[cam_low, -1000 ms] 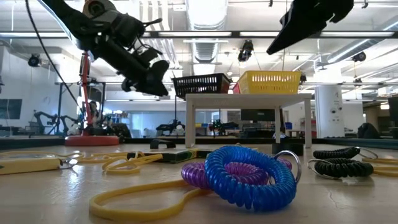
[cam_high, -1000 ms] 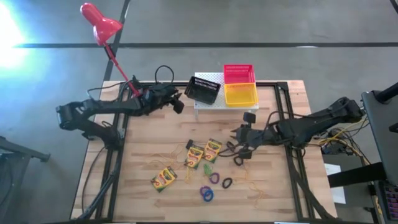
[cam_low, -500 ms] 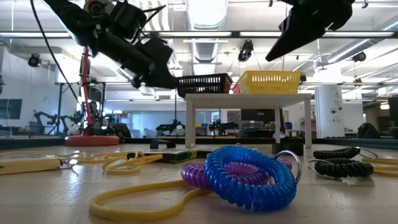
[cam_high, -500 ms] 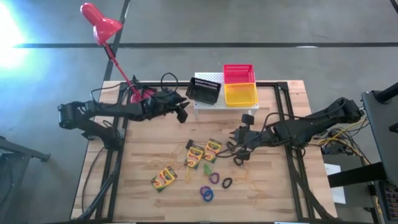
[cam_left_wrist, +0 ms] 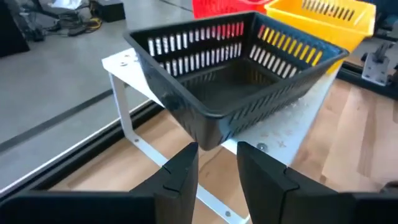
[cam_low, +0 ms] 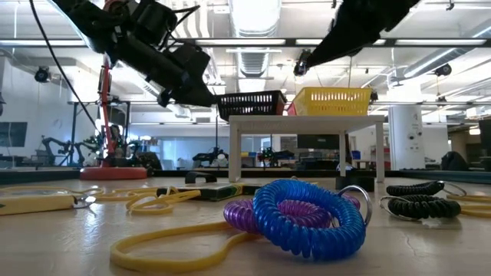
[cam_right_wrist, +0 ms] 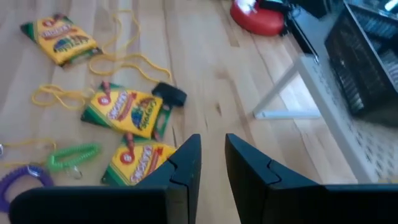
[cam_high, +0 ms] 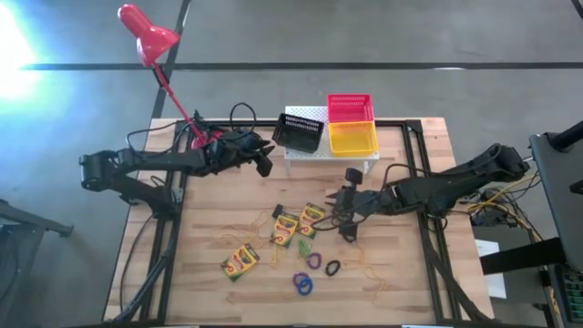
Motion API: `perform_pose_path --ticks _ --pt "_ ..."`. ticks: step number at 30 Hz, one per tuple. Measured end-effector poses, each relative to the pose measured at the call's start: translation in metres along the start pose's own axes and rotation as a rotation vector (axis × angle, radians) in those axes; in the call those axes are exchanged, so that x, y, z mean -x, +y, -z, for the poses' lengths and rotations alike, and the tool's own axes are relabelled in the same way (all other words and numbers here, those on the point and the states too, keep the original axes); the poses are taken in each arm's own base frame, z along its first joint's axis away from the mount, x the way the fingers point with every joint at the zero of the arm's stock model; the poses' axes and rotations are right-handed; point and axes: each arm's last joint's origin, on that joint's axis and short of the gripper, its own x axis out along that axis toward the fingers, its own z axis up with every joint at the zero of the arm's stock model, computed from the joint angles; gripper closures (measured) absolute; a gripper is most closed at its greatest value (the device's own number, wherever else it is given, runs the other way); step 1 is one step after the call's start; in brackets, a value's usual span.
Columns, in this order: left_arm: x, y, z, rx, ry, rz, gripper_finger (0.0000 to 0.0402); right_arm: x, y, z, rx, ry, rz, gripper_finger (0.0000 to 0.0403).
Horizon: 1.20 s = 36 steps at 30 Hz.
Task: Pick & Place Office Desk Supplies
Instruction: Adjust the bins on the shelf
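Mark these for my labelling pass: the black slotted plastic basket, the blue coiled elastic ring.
black slotted plastic basket [cam_left_wrist: 236, 81], left wrist view, inside floor.
blue coiled elastic ring [cam_low: 307, 218], low view, front coils.

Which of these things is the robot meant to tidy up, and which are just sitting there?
For the job:
crayon boxes
blue elastic ring
purple elastic ring
black elastic ring
green elastic ring
yellow rubber bands

Just there:
red desk lamp
white stand

Your wooden counter [cam_high: 228, 200] carries three crayon boxes [cam_high: 240, 261], coiled elastic rings [cam_high: 303, 284], yellow rubber bands [cam_high: 260, 221], a white stand [cam_high: 305, 150] and the lamp's red base [cam_high: 202, 138].
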Motion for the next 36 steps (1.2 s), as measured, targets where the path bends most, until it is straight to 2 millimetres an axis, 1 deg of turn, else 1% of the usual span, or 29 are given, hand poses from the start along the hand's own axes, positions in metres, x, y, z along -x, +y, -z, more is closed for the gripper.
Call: perform_pose_path --ticks 4,11,15,19,22,30,34,36 --pt "-0.005 0.006 -0.003 -0.002 -0.038 -0.011 0.0284 -0.001 0.001 -0.007 0.012 -0.006 -0.009 0.0335" --pt "-0.017 0.021 -0.010 -0.025 -0.144 -0.053 0.0284 0.009 -0.002 -0.016 -0.004 -0.039 -0.015 0.0335" --pt "-0.029 0.035 -0.009 -0.035 -0.151 -0.080 0.0284 0.012 -0.004 -0.017 -0.028 -0.047 -0.018 0.0335" --pt "-0.042 0.047 -0.016 -0.027 -0.159 -0.067 0.0284 0.012 -0.003 -0.017 -0.053 -0.046 -0.020 0.0335" --pt "-0.052 0.054 -0.020 -0.041 -0.152 -0.090 0.0284 0.012 -0.003 -0.017 -0.074 -0.045 -0.025 0.0335" --pt "-0.075 0.058 -0.037 -0.122 -0.155 -0.102 0.0284 0.012 0.001 -0.016 -0.083 -0.043 -0.039 0.0335" --pt "-0.078 0.058 -0.043 -0.137 -0.160 -0.103 0.0284 0.011 -0.002 -0.019 -0.071 -0.069 -0.001 0.0335" --pt "-0.075 0.057 -0.046 -0.138 -0.147 -0.103 0.0284 0.011 -0.007 -0.022 -0.060 -0.101 0.040 0.0331"
